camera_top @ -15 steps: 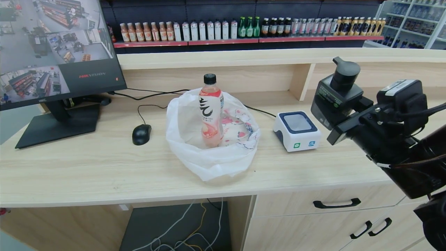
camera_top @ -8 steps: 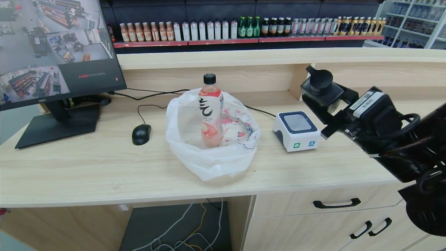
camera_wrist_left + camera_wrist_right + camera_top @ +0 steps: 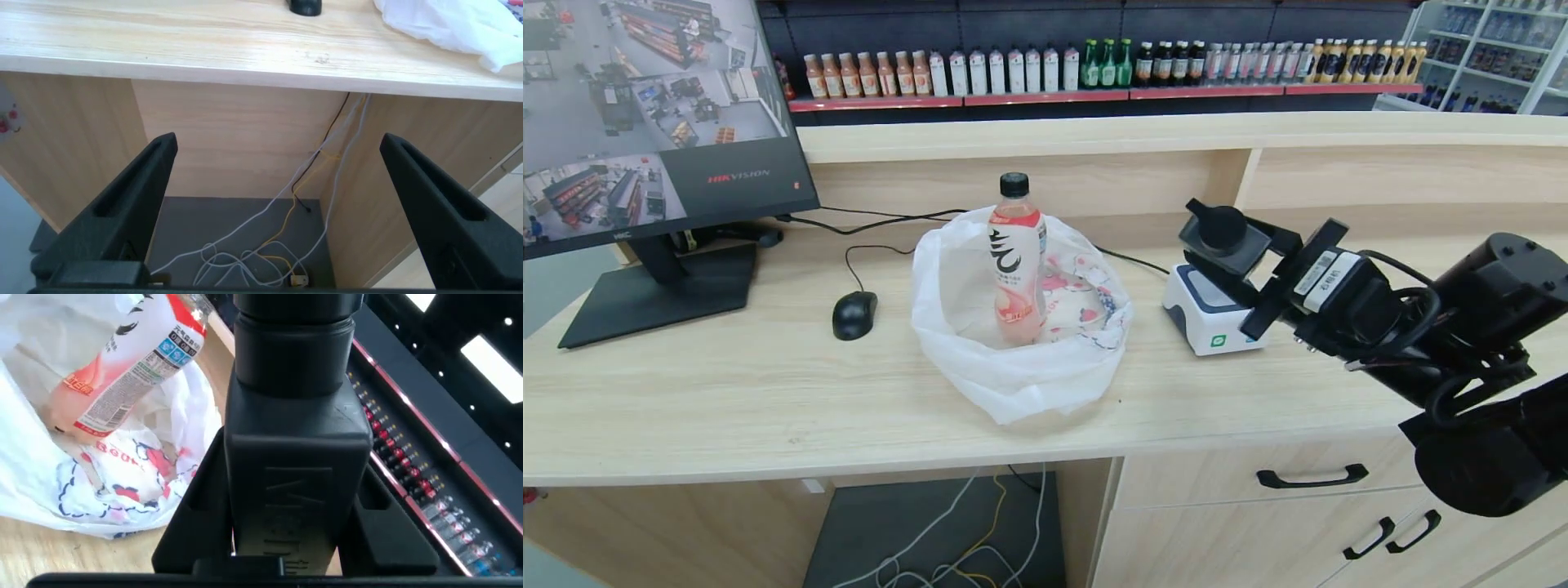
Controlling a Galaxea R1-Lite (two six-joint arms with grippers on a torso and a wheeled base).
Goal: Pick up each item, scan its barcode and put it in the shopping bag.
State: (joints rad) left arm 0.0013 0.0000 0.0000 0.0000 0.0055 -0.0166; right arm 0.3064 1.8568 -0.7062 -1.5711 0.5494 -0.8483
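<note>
A white shopping bag [image 3: 1013, 376] sits mid-counter with a pink drink bottle [image 3: 1017, 261] standing upright in it beside a patterned packet. My right gripper [image 3: 1262, 269] is shut on a black capped container [image 3: 1223, 233], held tilted just above the white barcode scanner [image 3: 1205, 318]. In the right wrist view the black container [image 3: 294, 441] sits between the fingers of that gripper [image 3: 290, 539], with the bag [image 3: 49, 482] and pink bottle [image 3: 135, 367] beyond. My left gripper [image 3: 282, 204] is open above the level of the counter top, holding nothing.
A monitor [image 3: 645, 122] stands at the back left with a black mouse [image 3: 854, 314] and cables near it. A raised ledge runs behind the counter. Drawers [image 3: 1311, 478] lie below at the right, and loose cables [image 3: 270, 253] lie under the desk.
My right arm has carried the black container leftward and down, from high at the right to just over the scanner, tilting it more. The bag and pink bottle have not moved.
</note>
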